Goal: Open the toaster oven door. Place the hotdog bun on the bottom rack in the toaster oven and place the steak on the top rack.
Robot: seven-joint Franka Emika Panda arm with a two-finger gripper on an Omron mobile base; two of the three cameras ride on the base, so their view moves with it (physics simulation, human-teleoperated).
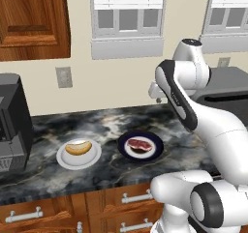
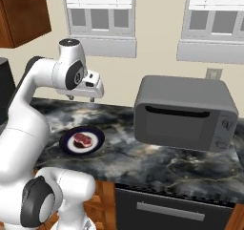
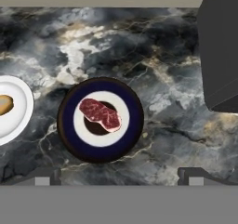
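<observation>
The grey toaster oven stands on the counter at the right, its door shut under a black bar handle; both racks are hidden behind it. The steak lies on a dark blue plate, also visible from the base. To its left the hotdog bun rests on a white plate; the hand view cuts the bun at its left edge. My gripper hangs open and empty, high above the counter over the steak plate.
A black boxy appliance stands at the counter's left end. Wooden drawers run below the front edge, and a dark appliance front sits under the toaster oven. A wall cabinet hangs at upper left.
</observation>
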